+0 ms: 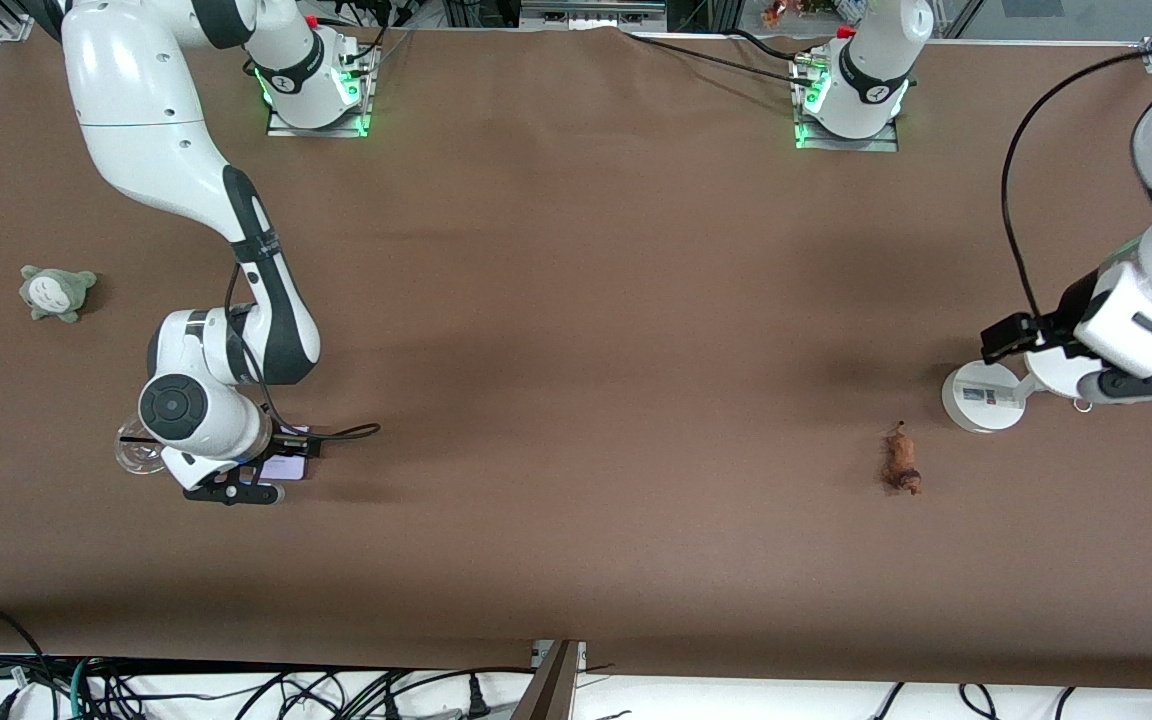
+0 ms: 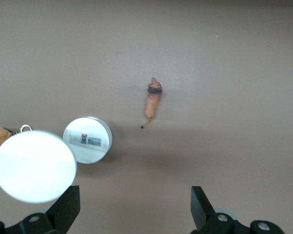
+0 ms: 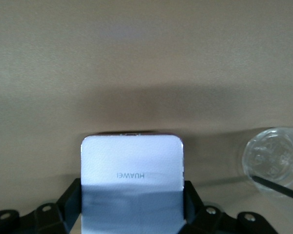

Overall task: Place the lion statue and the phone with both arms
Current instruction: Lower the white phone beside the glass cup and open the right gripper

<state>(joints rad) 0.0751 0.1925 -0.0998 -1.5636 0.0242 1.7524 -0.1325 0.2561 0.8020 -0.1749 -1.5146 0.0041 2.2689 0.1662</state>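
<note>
While bent low: phone (image 3: pixel 132 168) grasped.

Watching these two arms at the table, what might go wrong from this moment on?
The right gripper has its fingers either side of the flat pale lavender phone; a clear round plastic lid sits right beside it and might get nudged. The left gripper, open above the table, has a white round-based stand with disc close by, so it may bump the stand when reaching for the small orange-brown lion statue.
</note>
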